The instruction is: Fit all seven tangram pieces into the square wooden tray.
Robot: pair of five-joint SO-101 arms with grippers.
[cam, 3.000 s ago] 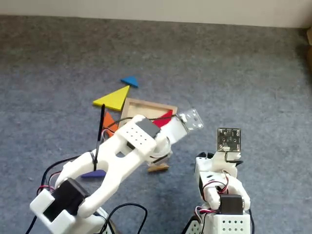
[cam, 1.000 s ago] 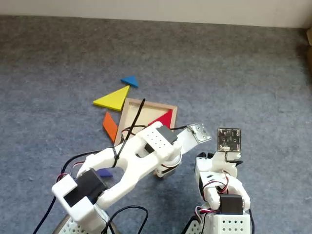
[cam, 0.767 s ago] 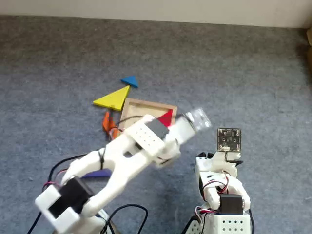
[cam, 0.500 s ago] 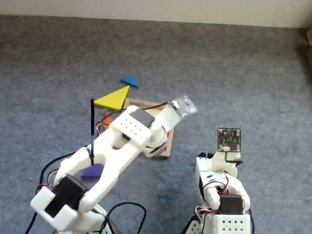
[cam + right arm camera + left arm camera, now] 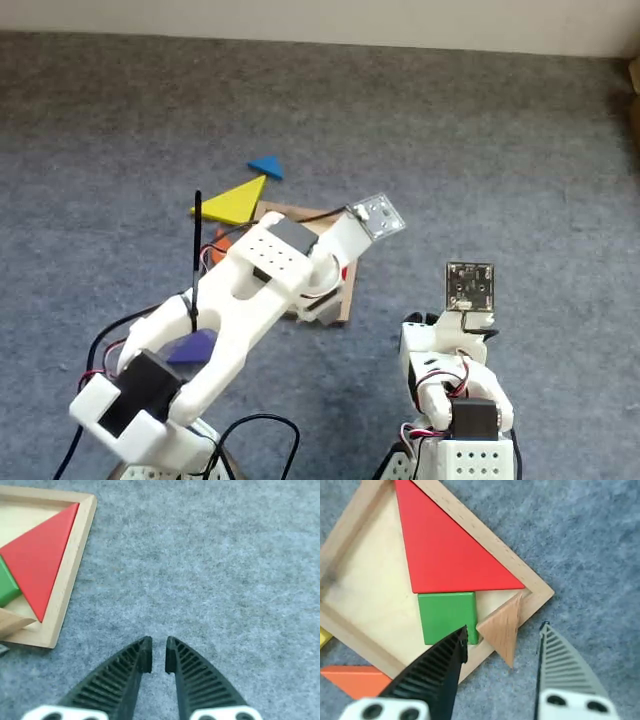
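Left fingers (image 5: 440, 665) over tray (image 5: 520, 570), spread above wood triangle (image 5: 502, 630); right fingers (image 5: 125, 675) together over grey carpet (image 5: 225, 555).

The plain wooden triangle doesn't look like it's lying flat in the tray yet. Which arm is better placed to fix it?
Left, probably. The left gripper hangs open over the wooden triangle, one finger either side. The right gripper sits off the tray, above bare carpet.

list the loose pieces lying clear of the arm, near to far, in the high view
purple piece -> yellow triangle -> blue triangle
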